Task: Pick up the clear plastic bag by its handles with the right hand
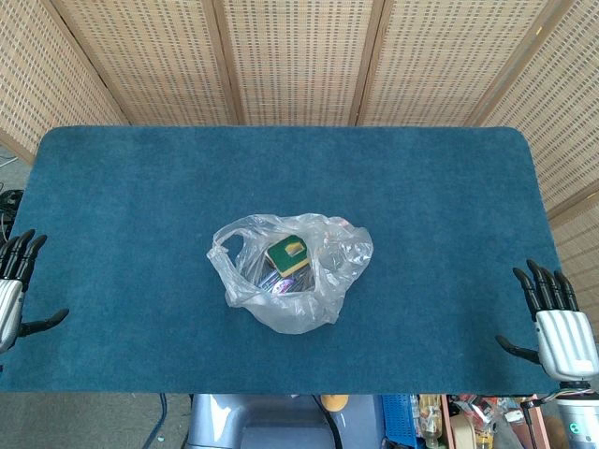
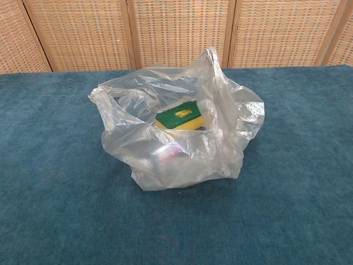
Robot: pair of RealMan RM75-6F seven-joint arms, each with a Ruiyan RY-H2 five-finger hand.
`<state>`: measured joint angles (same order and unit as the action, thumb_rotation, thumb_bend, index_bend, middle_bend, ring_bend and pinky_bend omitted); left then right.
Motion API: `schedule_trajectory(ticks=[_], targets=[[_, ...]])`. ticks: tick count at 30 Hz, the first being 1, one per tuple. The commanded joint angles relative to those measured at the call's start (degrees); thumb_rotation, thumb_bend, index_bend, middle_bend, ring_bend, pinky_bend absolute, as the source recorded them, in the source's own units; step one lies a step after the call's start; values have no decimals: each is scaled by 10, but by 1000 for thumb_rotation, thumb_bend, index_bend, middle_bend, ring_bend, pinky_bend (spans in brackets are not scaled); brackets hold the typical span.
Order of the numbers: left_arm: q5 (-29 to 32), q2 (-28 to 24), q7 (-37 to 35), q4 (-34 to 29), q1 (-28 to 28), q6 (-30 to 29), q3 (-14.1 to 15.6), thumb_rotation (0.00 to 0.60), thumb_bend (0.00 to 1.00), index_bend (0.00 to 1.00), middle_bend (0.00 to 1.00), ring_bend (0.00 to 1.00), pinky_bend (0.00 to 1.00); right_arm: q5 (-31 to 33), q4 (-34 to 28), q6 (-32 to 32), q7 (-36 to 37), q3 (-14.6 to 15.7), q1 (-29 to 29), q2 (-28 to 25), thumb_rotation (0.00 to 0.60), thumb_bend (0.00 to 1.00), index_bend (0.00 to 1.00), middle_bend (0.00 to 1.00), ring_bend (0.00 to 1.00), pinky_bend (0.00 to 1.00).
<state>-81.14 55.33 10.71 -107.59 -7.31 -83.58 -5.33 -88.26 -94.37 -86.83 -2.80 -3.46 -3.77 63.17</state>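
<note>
2 hands idle at table edges: right hand (image 1: 560, 323) released, fingers spread, well apart from crumpled clear plastic bag (image 1: 290, 271); left hand (image 1: 14, 290) likewise empty. Handles untouched.

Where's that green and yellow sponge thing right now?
The sponge sits inside the clear plastic bag at the middle of the blue table, midway between both hands.

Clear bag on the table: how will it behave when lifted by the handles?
The clear plastic bag is thin and crumpled, so probably floppy; its handles would likely stretch taut first. The sponge and other items inside may slide and sag to the bottom. Likely light.
</note>
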Motion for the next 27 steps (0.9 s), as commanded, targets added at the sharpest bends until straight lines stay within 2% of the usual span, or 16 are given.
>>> schedule_trajectory(ticks=[1, 9, 14, 15, 19, 27], targets=[[-1, 0, 0, -1, 0, 0, 0, 600, 114, 0, 0, 0, 0, -2, 1, 3, 5, 2, -1, -1, 600, 0, 0, 0, 0, 0], [-2, -4, -8, -2, 5, -10, 0, 600, 112, 0, 0, 0, 0, -27, -9, 39, 75, 7, -27, -17, 600, 0, 0, 0, 0, 0], [1, -5, -15, -2, 5, -11, -2, 600, 113, 0, 0, 0, 0, -81, -24, 86, 207, 2, -86, -41, 600, 0, 0, 0, 0, 0], [3, -6, -17, -1, 4, -9, -2, 600, 115, 0, 0, 0, 0, -97, -30, 104, 254, 1, -107, -53, 600, 0, 0, 0, 0, 0], [9, -7, -22, -1, 3, -5, -3, 600, 115, 0, 0, 0, 0, -132, -41, 158, 354, -2, -168, -81, 600, 0, 0, 0, 0, 0], [23, -8, -30, 6, -2, 8, -7, 600, 113, 0, 0, 0, 0, -132, -89, 278, 497, -4, -275, -111, 600, 0, 0, 0, 0, 0]])
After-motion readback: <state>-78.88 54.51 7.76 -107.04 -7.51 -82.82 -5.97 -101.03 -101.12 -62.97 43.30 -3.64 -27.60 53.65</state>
